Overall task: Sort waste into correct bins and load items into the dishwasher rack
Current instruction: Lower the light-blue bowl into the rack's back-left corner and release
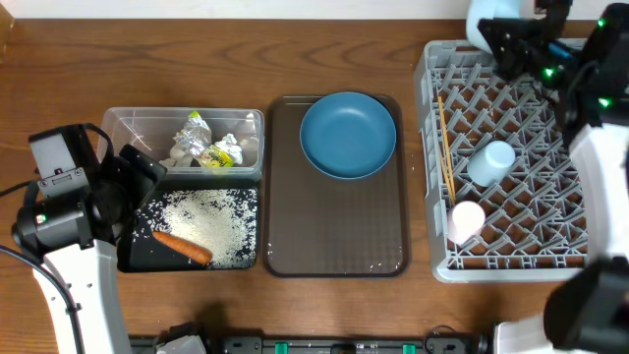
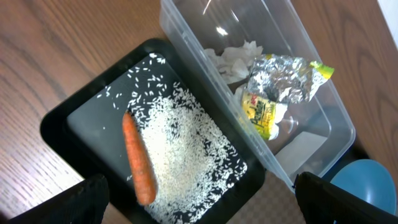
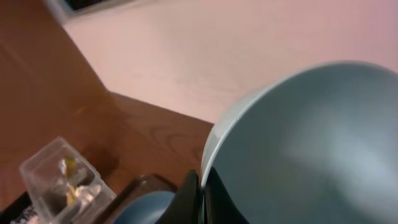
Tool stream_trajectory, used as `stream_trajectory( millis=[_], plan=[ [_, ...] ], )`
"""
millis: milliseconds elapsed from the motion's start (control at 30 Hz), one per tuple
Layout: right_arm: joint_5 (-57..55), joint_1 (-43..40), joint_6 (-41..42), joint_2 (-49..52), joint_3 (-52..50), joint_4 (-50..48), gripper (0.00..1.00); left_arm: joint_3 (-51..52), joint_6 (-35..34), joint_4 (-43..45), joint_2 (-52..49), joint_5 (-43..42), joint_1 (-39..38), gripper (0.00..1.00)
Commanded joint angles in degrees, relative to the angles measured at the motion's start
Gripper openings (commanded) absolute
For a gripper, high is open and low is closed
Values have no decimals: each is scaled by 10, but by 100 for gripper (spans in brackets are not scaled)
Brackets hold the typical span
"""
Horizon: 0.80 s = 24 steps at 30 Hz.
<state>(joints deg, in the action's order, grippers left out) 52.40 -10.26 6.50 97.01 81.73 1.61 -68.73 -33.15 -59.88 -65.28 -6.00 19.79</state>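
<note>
My right gripper (image 1: 511,41) is shut on the rim of the pale blue bowl (image 1: 484,25), held above the far end of the light-grey dishwasher rack (image 1: 550,211); the right wrist view shows both fingers (image 3: 202,193) pinching the bowl's rim (image 3: 311,143). In the rack lie the chopsticks (image 1: 444,138), the light blue cup (image 1: 491,162) and the pink cup (image 1: 467,221). The mid-blue bowl (image 1: 347,133) sits on the brown tray. My left gripper (image 2: 202,199) is open and empty above the black tray (image 2: 62,118), which holds the carrot (image 2: 138,158) and rice (image 2: 180,137). The clear tub (image 2: 186,37) holds tissue (image 2: 233,57) and the wrapper (image 2: 264,109).
The dark brown serving tray (image 1: 334,231) lies between the bins and the rack. The clear tub (image 1: 110,123) stands just behind the black tray (image 1: 133,264) at the left. The wooden table's back edge meets a pale wall.
</note>
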Motion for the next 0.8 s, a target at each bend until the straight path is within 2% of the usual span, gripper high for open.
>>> stream_trajectory(
  millis=[0,367,767],
  plan=[
    [57,-8,85,37,6,-46,1,-8,5,-1,-2,7,2,97],
    [63,-10,91,156,6,-100,1,-8,5,-1,-2,7,2,97],
    [72,-20,87,206,0,-73,1,-8,5,-1,-2,7,2,97]
  ],
)
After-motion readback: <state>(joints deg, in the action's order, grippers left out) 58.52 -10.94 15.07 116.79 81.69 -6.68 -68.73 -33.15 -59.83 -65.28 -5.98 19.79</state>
